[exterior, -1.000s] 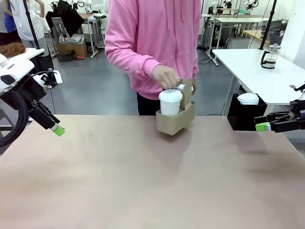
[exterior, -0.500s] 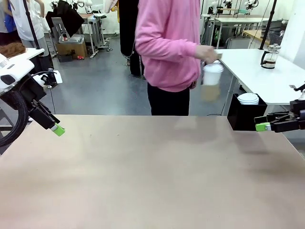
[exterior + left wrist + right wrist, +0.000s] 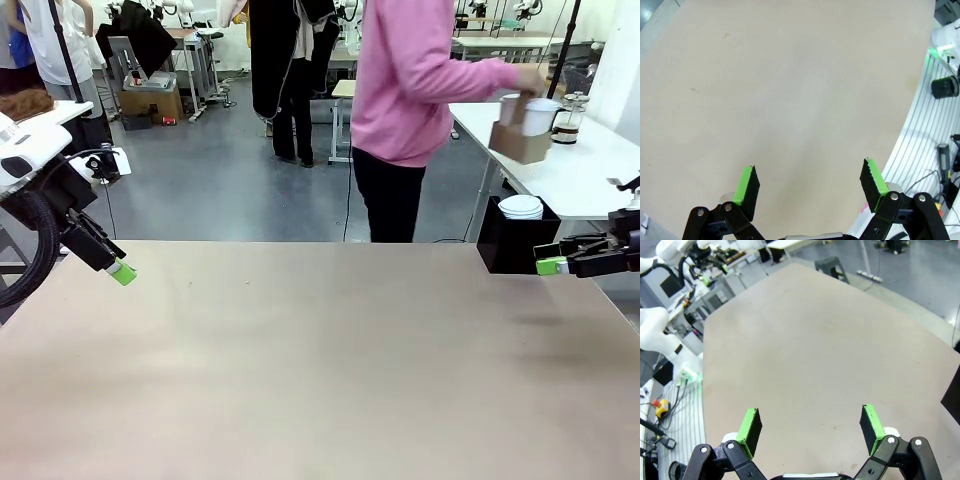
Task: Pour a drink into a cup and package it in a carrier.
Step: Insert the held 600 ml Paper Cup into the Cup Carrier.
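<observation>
Two robot hands, left hand [image 3: 810,187] and right hand [image 3: 810,427], are hanging wide open and empty. Far beyond the right hand, a person [image 3: 415,90] is setting the carrier [image 3: 520,142] with its cup [image 3: 541,116] on another counter [image 3: 560,160]. Packaging looks finished; no next move seems needed.

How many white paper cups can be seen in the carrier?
1: the cup stands in the carrier, which the person's hand holds above the white side table. Others may be hidden.

Brown carrier [image 3: 520,142], white cup [image 3: 539,116], pink sleeve [image 3: 440,72] (plain), tan table [image 3: 300,360].
</observation>
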Controlling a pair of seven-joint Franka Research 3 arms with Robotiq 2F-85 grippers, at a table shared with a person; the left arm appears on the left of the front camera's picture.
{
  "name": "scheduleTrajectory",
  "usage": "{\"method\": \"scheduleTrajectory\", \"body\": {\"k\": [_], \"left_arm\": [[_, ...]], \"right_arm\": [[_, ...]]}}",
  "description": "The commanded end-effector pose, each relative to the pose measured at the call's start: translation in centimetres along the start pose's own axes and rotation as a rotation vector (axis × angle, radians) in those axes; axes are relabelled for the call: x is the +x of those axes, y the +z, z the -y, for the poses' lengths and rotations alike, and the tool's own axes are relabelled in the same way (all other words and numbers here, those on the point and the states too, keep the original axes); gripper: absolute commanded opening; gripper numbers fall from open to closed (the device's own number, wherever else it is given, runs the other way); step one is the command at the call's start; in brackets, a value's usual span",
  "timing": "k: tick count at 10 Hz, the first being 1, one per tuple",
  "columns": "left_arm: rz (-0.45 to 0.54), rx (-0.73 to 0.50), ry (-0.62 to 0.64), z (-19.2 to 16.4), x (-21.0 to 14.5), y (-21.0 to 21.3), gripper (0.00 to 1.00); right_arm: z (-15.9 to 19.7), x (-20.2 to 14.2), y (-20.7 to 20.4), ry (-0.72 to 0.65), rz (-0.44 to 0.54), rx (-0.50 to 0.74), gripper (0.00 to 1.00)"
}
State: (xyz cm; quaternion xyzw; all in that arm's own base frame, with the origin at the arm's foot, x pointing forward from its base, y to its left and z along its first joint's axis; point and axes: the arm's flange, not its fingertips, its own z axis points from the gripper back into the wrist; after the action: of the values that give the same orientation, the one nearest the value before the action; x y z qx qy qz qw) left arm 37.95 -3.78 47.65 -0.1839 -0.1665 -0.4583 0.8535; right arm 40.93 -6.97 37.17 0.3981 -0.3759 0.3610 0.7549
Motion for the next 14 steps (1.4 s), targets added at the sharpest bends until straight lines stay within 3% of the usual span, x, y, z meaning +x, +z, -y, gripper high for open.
{"method": "scheduleTrajectory", "body": {"k": [1, 14], "left_arm": [[0.005, -0.005, -0.001, -0.01, -0.08, -0.11, 1.00], [0.005, -0.005, -0.001, -0.01, -0.08, -0.11, 1.00]], "right_arm": [[-0.08, 0.12, 0.22, 0.004, 0.009, 0.008, 1.00], [-0.08, 0.12, 0.22, 0.004, 0.009, 0.008, 1.00]]}}
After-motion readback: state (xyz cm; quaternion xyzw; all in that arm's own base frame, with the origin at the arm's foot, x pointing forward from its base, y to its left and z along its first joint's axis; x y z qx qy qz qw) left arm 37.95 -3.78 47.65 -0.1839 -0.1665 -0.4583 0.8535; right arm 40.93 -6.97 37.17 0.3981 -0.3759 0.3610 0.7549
